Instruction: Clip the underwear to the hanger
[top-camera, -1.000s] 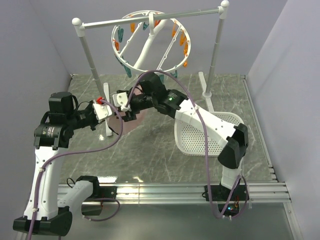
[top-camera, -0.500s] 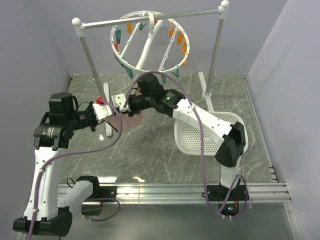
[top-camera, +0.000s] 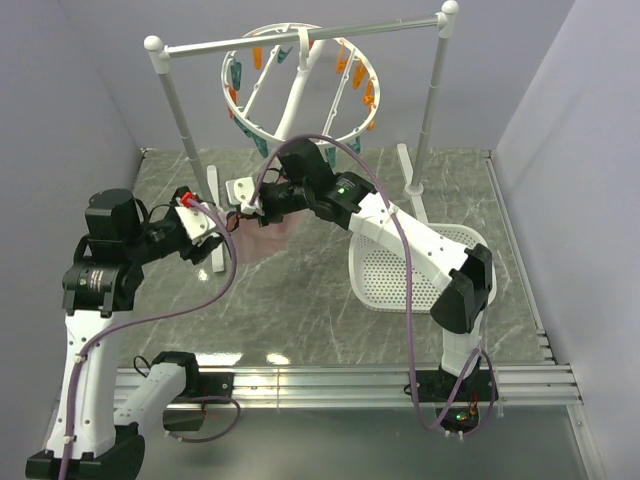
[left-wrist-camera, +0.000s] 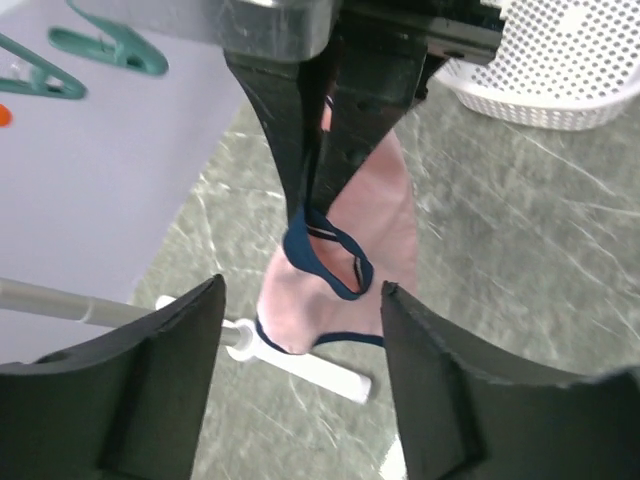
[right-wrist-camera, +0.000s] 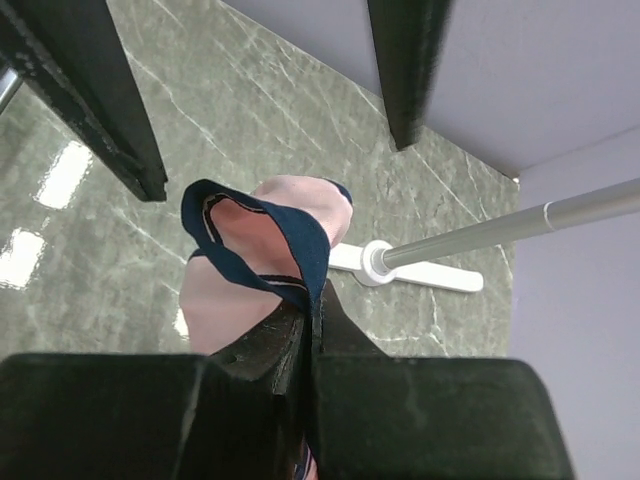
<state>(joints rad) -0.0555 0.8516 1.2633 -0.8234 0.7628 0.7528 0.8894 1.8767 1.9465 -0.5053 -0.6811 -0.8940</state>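
The underwear (top-camera: 268, 232), pale pink with navy edging, hangs well above the table from my right gripper (top-camera: 248, 204). In the right wrist view that gripper (right-wrist-camera: 315, 315) is shut on the navy edging, and the underwear (right-wrist-camera: 235, 295) droops to the left of it. My left gripper (top-camera: 222, 226) sits just left of the garment. Its jaws (left-wrist-camera: 300, 400) are open and hold nothing, with the underwear (left-wrist-camera: 375, 230) beyond them. The hanger (top-camera: 297, 95), a white ring with orange and teal clips, hangs from the rail behind and above both grippers.
A white rail stand (top-camera: 180, 120) with two poles spans the back. One of its feet (left-wrist-camera: 300, 365) lies on the table just left of the underwear. A white perforated basket (top-camera: 410, 270) lies at the right. Two teal clips (left-wrist-camera: 115, 45) hang at the upper left.
My right gripper has shut on the underwear's edging. My left gripper has opened, let go of the garment and risen a little.
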